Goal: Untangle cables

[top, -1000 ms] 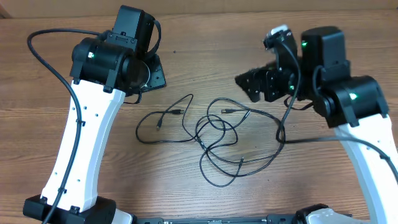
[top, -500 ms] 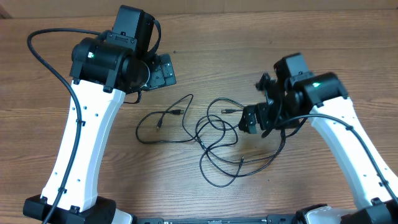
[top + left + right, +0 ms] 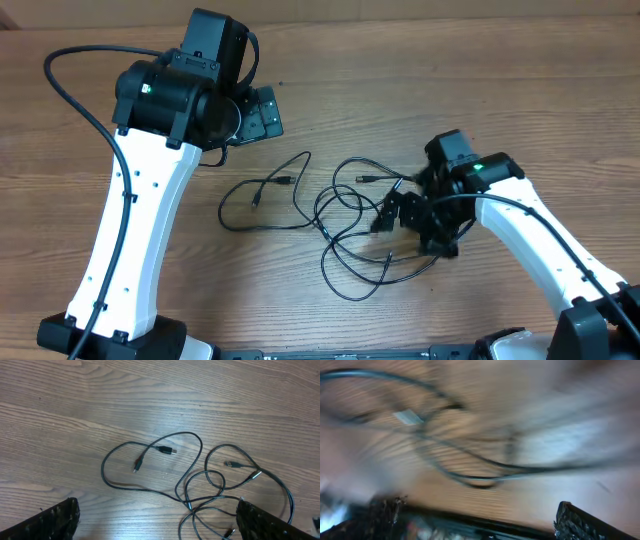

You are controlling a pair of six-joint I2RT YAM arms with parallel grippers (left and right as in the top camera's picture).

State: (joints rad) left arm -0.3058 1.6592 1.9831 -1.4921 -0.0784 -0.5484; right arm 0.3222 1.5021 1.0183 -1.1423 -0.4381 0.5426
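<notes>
Untangling task at an early stage, by the look of the layout. The cables (image 3: 340, 215) lay on the wooden table (image 3: 560, 90) as thin black cords, not yet separated: several loops crossed one another in a loose knot just beside the right gripper (image 3: 410, 225), on its side toward the left arm. One wider loop with two small plug ends (image 3: 167, 451) trailed away from that knot and lay flatter and more open than the rest. The right gripper was low over the near edge of the knot with its jaws spread. No cord was seen clamped between them, so it was judged released and not yet grasping. The left gripper (image 3: 258, 115) hung well apart from the cords, which lay ahead of and below it. Its fingers (image 3: 55, 520) stood wide at the two lower corners of the left wrist view with only bare wood and cord between them, so it too was released. All of the separating was judged left to do: no cord had been drawn clear of the others. Limits of view: the right wrist picture was heavily smeared, showing only curved dark strands and a pale plug end (image 3: 409, 416) beyond the fingers (image 3: 580, 520). Whether any strand touched a finger could not be told. From overhead the right gripper covered the strands beneath it, and the left wrist view cut off the lower part of the knot. The number of separate cords could not be fixed with confidence.
</notes>
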